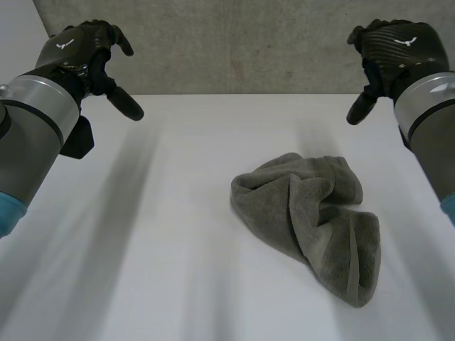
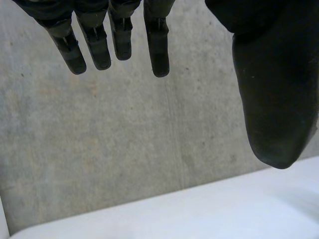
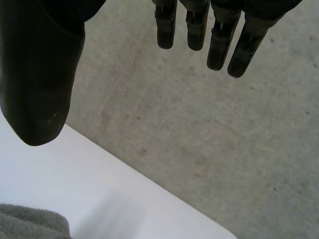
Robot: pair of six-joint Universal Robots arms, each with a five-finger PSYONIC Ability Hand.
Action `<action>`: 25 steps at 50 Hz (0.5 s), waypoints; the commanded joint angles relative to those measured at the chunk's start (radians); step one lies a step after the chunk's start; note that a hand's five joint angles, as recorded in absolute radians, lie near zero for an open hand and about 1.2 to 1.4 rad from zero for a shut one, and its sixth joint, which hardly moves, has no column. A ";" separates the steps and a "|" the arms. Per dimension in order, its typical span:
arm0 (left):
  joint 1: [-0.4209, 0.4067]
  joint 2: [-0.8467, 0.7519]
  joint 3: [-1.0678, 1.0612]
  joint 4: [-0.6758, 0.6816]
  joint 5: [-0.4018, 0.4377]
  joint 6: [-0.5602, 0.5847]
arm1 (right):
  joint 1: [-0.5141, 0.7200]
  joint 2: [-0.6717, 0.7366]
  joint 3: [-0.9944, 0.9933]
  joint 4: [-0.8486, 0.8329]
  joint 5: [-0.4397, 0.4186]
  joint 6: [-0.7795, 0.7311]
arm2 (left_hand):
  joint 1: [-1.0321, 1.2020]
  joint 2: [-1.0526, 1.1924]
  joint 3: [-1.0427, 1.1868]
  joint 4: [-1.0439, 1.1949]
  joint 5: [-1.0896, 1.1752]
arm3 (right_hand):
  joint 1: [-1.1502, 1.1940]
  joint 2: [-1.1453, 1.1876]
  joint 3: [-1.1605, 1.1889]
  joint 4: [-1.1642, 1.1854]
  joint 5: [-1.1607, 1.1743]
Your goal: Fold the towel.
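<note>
A grey towel (image 1: 313, 217) lies crumpled in a heap on the white table (image 1: 163, 270), right of the middle. My left hand (image 1: 82, 53) hovers high at the far left, fingers relaxed and empty. My right hand (image 1: 391, 50) hovers high at the far right, behind the towel and apart from it. In the left wrist view the left hand's fingers (image 2: 114, 35) hang straight with the thumb (image 2: 274, 84) apart. In the right wrist view the right hand's fingers (image 3: 209, 30) are straight, thumb (image 3: 40, 84) apart, and a bit of the towel (image 3: 30, 224) lies below the thumb.
A grey concrete wall (image 1: 242, 42) rises behind the table's far edge. The table's bare white top stretches left of the towel and in front of it.
</note>
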 commanded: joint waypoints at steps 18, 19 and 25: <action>-0.009 -0.006 0.053 -0.130 -0.002 0.000 | -0.066 0.005 -0.040 0.076 -0.012 0.033 | -0.073 -0.059 -0.064 -0.072 -0.043 | -0.058 -0.082 -0.068 -0.079 -0.055; -0.009 -0.006 0.053 -0.130 -0.002 0.000 | -0.067 0.005 -0.040 0.076 -0.012 0.033 | -0.073 -0.059 -0.064 -0.072 -0.043 | -0.058 -0.082 -0.068 -0.079 -0.055; -0.009 -0.006 0.053 -0.129 0.000 -0.002 | -0.069 0.005 -0.040 0.076 -0.012 0.035 | -0.073 -0.059 -0.064 -0.072 -0.043 | -0.058 -0.082 -0.068 -0.079 -0.055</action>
